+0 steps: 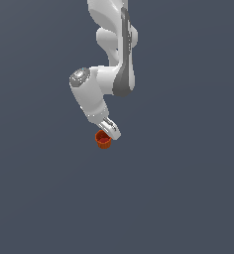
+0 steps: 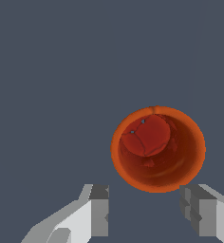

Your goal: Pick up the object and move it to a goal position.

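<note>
Approach step: claw spread wide, empty, just short of the cup; next, advance and clench.

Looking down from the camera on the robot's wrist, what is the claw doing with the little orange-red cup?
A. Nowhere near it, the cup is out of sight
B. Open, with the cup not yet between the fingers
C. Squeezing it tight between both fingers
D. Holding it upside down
B. In the wrist view the small orange-red cup with the ridged rim lies mouth-up beyond the tips of the white-and-grey claw, whose two fingers stand apart with a bare gap between them.
</note>
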### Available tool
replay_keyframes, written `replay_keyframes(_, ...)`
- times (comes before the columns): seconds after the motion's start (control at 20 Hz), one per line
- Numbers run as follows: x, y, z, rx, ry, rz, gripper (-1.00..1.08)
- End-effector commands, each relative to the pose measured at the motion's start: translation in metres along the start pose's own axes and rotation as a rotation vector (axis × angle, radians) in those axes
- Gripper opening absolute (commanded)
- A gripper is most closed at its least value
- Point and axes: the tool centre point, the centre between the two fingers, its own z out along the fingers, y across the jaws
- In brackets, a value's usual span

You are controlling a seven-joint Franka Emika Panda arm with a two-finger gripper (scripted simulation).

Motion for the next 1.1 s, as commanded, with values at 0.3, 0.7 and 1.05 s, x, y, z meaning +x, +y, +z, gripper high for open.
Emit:
replay_keyframes(0.3,-0.003,0.036,0.015,0.046,-0.057,0.348,0.28)
replay_keyframes(0.7,-0.005,0.052,0.022,0.063,-0.084,0.511,0.28)
replay_keyframes(1.05,-0.006,0.053,0.024,0.064,-0.086,0.524,0.28)
